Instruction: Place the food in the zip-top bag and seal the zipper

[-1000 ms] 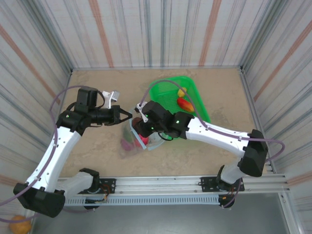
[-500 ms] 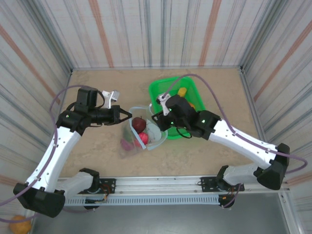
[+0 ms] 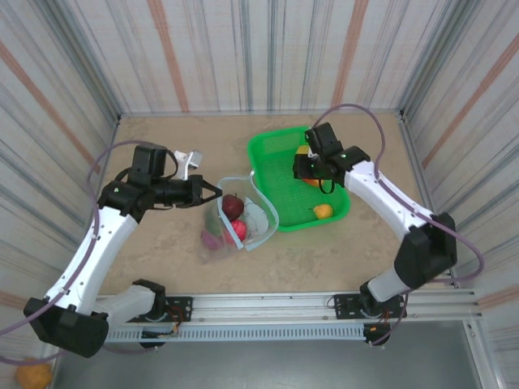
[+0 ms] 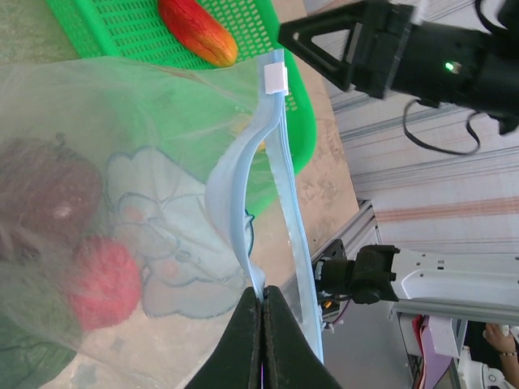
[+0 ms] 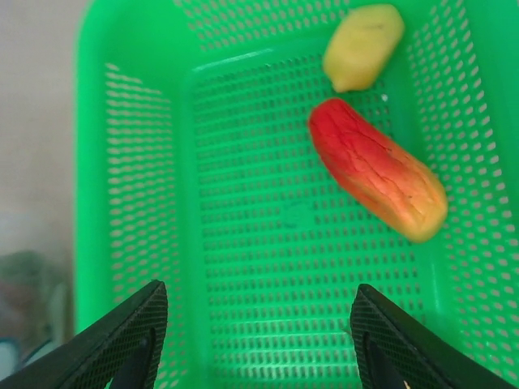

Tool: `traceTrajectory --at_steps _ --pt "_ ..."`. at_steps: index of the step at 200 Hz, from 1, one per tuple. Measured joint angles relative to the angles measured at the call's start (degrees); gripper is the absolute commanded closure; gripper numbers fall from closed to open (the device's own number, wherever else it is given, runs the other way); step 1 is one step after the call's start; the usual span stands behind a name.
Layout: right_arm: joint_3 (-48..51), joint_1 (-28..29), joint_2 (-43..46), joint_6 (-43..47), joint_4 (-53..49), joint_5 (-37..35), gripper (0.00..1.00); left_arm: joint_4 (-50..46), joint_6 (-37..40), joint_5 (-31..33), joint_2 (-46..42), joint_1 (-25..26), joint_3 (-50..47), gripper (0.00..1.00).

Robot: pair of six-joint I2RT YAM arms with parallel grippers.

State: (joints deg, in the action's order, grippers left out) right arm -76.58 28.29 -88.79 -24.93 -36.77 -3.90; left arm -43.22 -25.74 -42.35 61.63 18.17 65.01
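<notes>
The zip-top bag [image 3: 251,220] lies left of the green tray with its mouth held apart. My left gripper [image 3: 214,192] is shut on the zipper [image 4: 243,178], pinching the pale blue strip at its fingertips [image 4: 261,296]. Inside the bag are a dark maroon fruit [image 3: 233,205], a red one [image 3: 238,231] and a magenta one [image 3: 211,239]. My right gripper [image 5: 259,340] hovers open over the tray [image 5: 138,203], holding nothing. Ahead of it in the tray lie a red-orange fruit [image 5: 377,170] and a yellow piece [image 5: 362,46]. An orange piece [image 3: 323,211] sits at the tray's near corner.
The green mesh tray [image 3: 280,154] stands at the back right, touching the bag's mouth side. Striped walls close in the table on three sides. A larger orange ball [image 3: 32,375] lies off the table at the bottom left.
My right gripper has pulled away from the bag mouth and swung back right over the tray, leaving the dark maroon fruit in the bag. The left gripper has kept its hold in place.
</notes>
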Motion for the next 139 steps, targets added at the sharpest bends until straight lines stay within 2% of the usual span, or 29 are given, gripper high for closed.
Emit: traceTrajectory --at_steps 35,60,98,139 --pt "-6.5 -0.2 -11.2 1.5 -2.2 -4.4 0.27 0.0 0.0 0.0 0.1 0.0 0.3 1.0" --pt "-8.9 -0.7 -16.7 3.5 -3.2 -6.7 0.16 0.0 0.0 0.0 0.1 0.0 0.3 1.0" --pt "-11.3 -3.9 -21.0 4.9 -3.4 -6.6 0.12 0.0 0.0 -0.2 0.1 0.0 0.3 1.0" --pt "-12.9 -6.6 -24.9 6.2 -1.3 -3.2 0.1 0.0 0.0 -0.8 0.4 0.2 0.4 1.0"
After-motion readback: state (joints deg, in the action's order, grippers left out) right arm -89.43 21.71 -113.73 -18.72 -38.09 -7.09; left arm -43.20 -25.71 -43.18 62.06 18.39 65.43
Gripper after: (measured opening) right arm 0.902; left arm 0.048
